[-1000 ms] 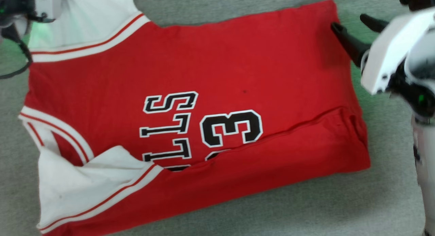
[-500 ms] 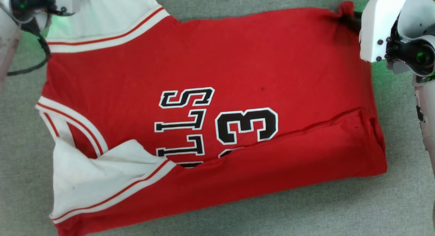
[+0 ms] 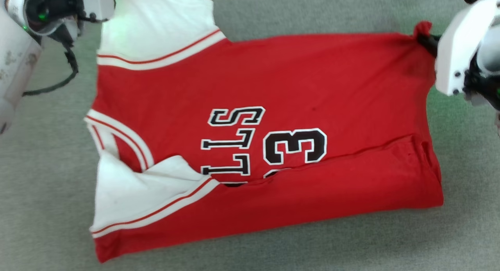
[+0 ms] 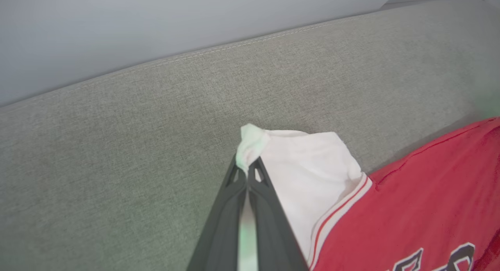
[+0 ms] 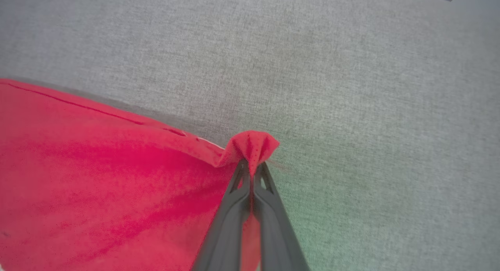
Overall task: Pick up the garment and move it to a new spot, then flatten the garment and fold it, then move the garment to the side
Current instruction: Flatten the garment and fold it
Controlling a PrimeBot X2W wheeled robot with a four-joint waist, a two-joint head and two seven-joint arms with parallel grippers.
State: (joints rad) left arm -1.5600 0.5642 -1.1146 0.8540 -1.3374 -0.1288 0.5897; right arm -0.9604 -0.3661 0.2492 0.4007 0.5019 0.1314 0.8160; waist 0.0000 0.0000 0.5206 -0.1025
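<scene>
While both pairs of my jaws are clenching cloth, one garment point(image 3: 297, 79) is lying spread on the grey upholstered surface point(image 3: 273, 251), neckline to the left and hem to the right. My left jaws are pinching the tip of the far white sleeve point(image 4: 308, 165), with the two dark fingers point(image 4: 222, 224) pressing together and white cloth bunching between them. My right jaws are gripping the far right red corner point(image 5: 252, 146), which is puckering up above that pair of fingers point(image 5: 228, 224).

I am counting two white sleeves, and the second point(image 3: 133, 197) is lying at the near left. The near long edge is lying folded over the front. It is covering part of the black lettering point(image 3: 230, 146) and leaving one digit, a 3 point(image 3: 295, 146), showing whole. One black cable point(image 3: 74, 68) is looping beside my left wrist. Beyond the surface's seam a pale wall point(image 4: 117, 29) is showing.
</scene>
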